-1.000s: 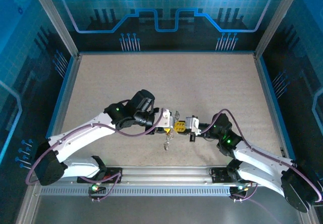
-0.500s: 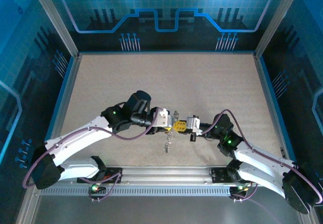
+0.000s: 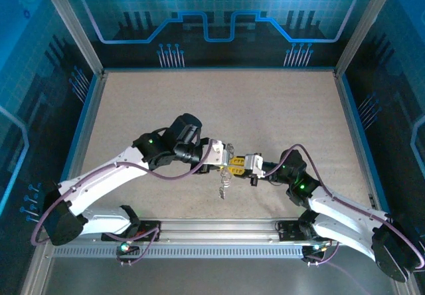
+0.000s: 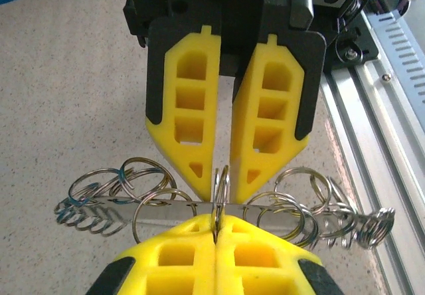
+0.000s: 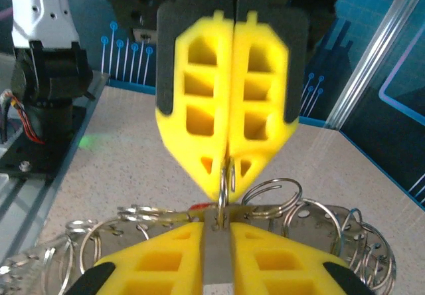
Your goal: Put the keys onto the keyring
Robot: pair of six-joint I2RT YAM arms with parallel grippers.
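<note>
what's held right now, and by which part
Left gripper pinches a small silver split ring by its rim; right gripper's jaws stand slightly apart around it.

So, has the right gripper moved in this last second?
No. In the top view the right gripper stays at the same spot beyond the front metal rail.

Keyring [image 4: 199, 210]: silvery wire loops bunched along a flat metal strip, held level, clear of the worktop [image 3: 265, 109], over the middle of its near half.

Your view: speckled beige surface [image 3: 219, 109], blue circuit-patterned walls [image 3: 219, 9] around, silver aluminium corner posts [image 3: 72, 28], slotted metal rail [image 3: 219, 250] nearest you.
</note>
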